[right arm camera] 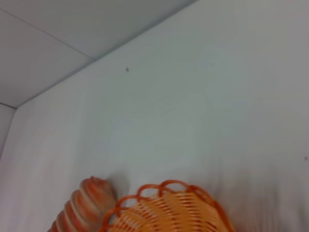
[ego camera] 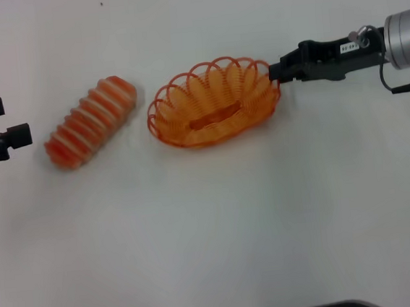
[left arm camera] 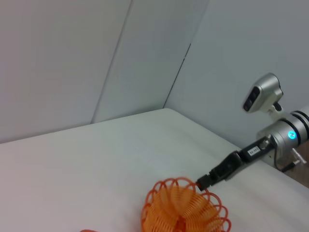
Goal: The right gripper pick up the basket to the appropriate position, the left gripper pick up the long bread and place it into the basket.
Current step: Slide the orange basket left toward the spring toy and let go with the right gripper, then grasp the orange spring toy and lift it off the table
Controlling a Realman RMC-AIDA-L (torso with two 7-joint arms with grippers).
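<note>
1. The oval orange wire basket point(ego camera: 215, 103) is sitting on the plain white table point(ego camera: 213, 232), slightly right of the table's middle in the head view.
2. The striped orange-red toy loaf point(ego camera: 90, 122) is lying on the table just to the left of the basket, apart from it, with its far end angling toward the basket.
3. The labelled black right gripper point(ego camera: 276, 73) is reaching in from the right of the basket and meeting the basket's right rim.
4. The plain black left gripper point(ego camera: 7, 122) is waiting left of the basket, beyond the loaf and apart from it, at the table's left edge.
</note>
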